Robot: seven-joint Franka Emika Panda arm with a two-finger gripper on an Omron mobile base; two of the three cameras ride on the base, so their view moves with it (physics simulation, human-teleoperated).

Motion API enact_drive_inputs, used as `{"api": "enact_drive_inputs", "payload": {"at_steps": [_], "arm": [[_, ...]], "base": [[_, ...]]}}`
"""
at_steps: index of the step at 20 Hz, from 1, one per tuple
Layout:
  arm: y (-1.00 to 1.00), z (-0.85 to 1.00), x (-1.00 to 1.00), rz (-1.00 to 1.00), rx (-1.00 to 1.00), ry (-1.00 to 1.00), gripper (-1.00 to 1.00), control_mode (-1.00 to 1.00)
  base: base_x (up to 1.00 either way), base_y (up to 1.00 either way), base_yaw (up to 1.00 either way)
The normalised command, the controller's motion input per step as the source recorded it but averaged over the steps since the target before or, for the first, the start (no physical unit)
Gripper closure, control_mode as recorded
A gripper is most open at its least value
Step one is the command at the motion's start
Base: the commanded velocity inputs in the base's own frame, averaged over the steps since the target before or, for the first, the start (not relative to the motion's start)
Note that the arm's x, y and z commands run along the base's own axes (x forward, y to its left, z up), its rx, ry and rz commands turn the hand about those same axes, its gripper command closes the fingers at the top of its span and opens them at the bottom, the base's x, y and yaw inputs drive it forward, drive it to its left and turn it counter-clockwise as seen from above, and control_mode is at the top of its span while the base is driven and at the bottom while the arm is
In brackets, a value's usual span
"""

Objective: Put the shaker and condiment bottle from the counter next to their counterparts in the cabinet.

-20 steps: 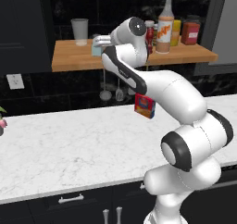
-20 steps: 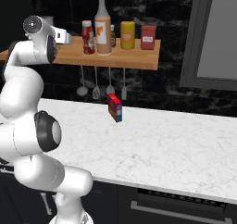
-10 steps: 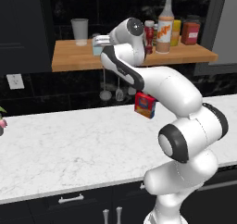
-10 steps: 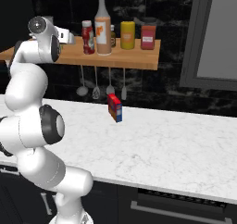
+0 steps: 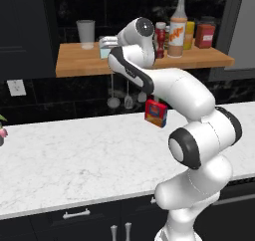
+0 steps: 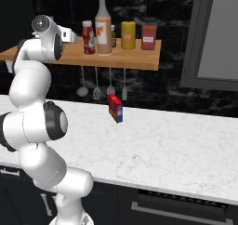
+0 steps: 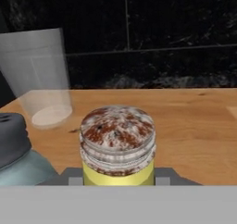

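Shaker [image 7: 117, 146] riding in the end effector [image 7: 117, 180], clamped low on its body.
Looking light, rigid and slick, so gripping the yellow sides under the cap is working.

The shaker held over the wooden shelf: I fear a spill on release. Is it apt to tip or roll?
The shaker, gripped upright in the hand, looks squat and wide-capped, so probably steady. On its side, the round body would likely roll toward the glass.

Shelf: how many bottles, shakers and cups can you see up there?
Bottles: 3, the ketchup bottle, the tall bottle and the small dark bottle
Shakers: 2, the yellow shaker and the blue shaker
Cups: 1, the cup
Total: 6
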Motion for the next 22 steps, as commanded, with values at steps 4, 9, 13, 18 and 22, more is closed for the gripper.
{"api": "enact_drive_inputs", "payload": {"at_steps": [4, 9, 13, 18, 22], "arm": [[0.1, -0.26, -0.34, 0.0, 0.0, 0.0, 1.0, -1.0], [0.14, -0.23, -0.66, 0.0, 0.0, 0.0, 1.0, -1.0], [0.0, -0.52, -0.46, 0.0, 0.0, 0.0, 1.0, -1.0], [-0.51, -0.56, -0.03, 0.01, 0.0, 0.0, 1.0, -1.0], [-0.08, -0.06, 0.0, 0.01, 0.0, 0.0, 1.0, -1.0]], "base": [[0.0, 0.0, 0.0], [0.0, 0.0, 0.0], [0.0, 0.0, 0.0], [0.0, 0.0, 0.0], [0.0, 0.0, 0.0]]}}
